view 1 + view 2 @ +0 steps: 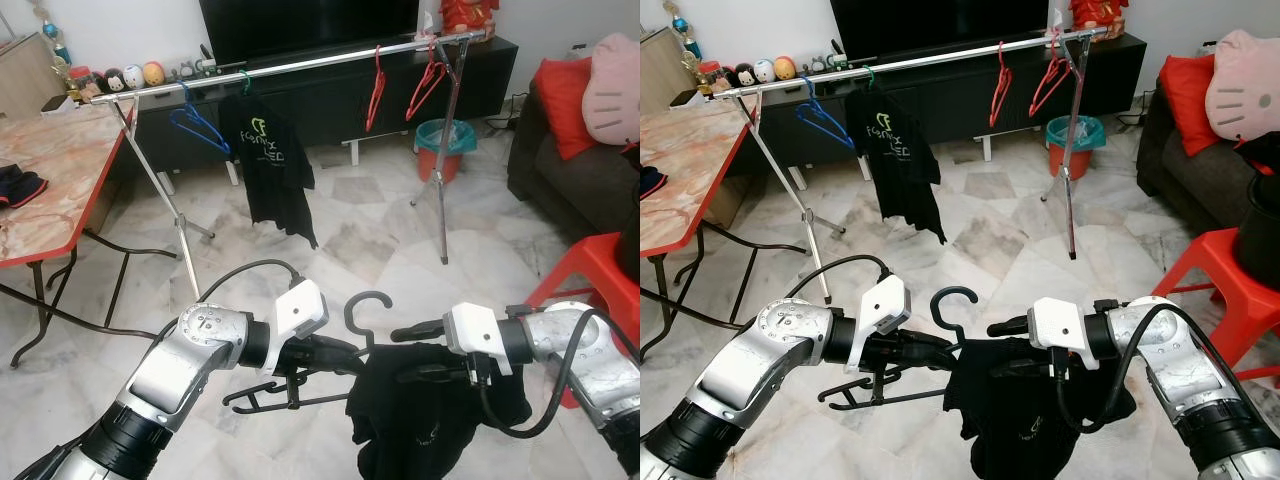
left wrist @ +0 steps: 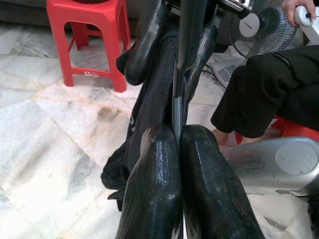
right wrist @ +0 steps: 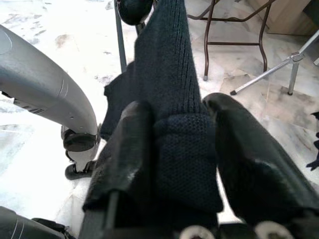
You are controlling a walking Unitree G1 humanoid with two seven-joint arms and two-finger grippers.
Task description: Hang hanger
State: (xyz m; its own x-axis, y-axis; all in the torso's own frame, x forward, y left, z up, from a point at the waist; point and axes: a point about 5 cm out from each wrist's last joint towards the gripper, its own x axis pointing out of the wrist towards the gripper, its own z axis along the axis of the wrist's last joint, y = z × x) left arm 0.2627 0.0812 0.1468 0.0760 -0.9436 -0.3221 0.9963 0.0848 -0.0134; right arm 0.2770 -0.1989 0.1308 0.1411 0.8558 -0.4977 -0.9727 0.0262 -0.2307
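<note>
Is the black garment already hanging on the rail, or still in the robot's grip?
Still held. The black garment on its hanger sits between the left gripper and right gripper, well short of the rail.

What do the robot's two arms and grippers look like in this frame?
Both arms have silver, rounded metal shells with black joint collars. Each wrist carries a white boxy module, and a black cable loops from it back along the arm. The left gripper and right gripper each have two long, glossy black fingers with rounded tips.
</note>
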